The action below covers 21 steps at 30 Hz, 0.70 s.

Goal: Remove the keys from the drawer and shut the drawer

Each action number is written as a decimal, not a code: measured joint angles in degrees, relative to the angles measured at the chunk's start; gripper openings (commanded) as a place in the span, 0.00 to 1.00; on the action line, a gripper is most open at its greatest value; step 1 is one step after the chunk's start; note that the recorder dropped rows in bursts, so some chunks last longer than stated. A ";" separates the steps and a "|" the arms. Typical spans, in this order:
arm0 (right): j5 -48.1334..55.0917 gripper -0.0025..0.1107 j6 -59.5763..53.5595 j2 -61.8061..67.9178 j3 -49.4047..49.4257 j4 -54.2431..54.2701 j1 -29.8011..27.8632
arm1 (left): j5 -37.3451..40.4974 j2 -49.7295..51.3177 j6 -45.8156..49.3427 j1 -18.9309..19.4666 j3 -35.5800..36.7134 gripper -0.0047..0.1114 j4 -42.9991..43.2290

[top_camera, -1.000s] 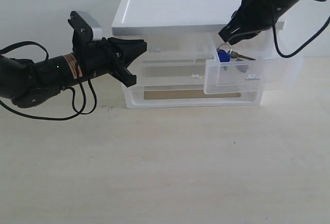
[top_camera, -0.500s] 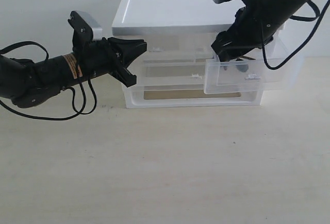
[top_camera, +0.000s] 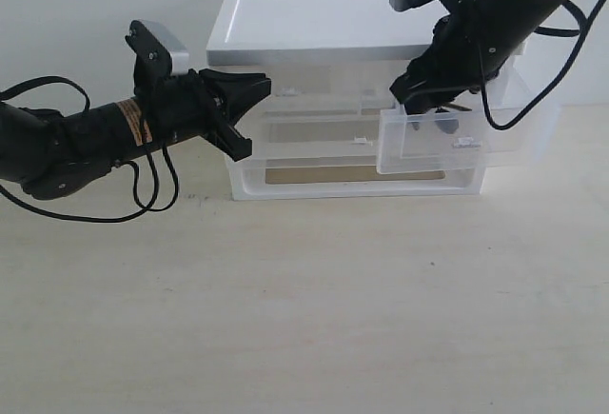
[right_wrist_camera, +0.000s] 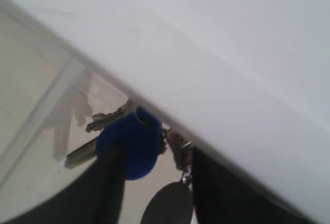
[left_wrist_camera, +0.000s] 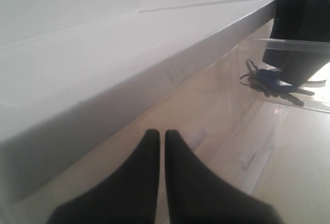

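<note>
Your right gripper (top_camera: 422, 109) was lowered into the drawer (top_camera: 476, 152), the right one of the two small drawers of the organizer (top_camera: 314, 19). This drawer stood pulled out toward the near side, in front of its left twin (top_camera: 314, 100) and above the full-width drawer (top_camera: 352, 182).

The keys (right_wrist_camera: 131, 149) were inside the open drawer. In the right wrist view the two fingers (right_wrist_camera: 105, 188) stood apart. The blue fob was between them, close against one finger, and the silver keys and the oval tag were just beside it. The other finger did not seem to touch the fob, so the jaws were spread around the bunch and not pinching it. In the exterior view the keys were mostly hidden behind the gripper.

Your left gripper (left_wrist_camera: 159, 134) hung at the left end of the organizer, just under its white top. Its fingers were pressed together with only a thin slit between them, and they held nothing. It was well apart from the drawer and the keys. The organizer stood at the far side of the table (top_camera: 304, 319).
</note>
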 measured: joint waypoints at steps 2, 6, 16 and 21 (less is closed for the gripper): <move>-1.17 0.02 -0.21 0.14 -0.12 -1.34 0.10 | 0.00 0.00 0.00 0.00 0.00 0.08 0.00; -1.93 0.02 -1.95 0.68 -0.35 -5.03 0.10 | 0.00 0.00 0.00 0.00 0.00 0.08 0.00; -0.99 0.02 3.78 -0.52 0.02 -14.23 0.10 | 0.00 0.00 0.00 0.00 0.00 0.08 0.00; -0.64 0.03 4.18 -1.82 0.02 -14.40 -0.25 | 0.00 0.00 0.00 0.00 0.00 0.08 0.00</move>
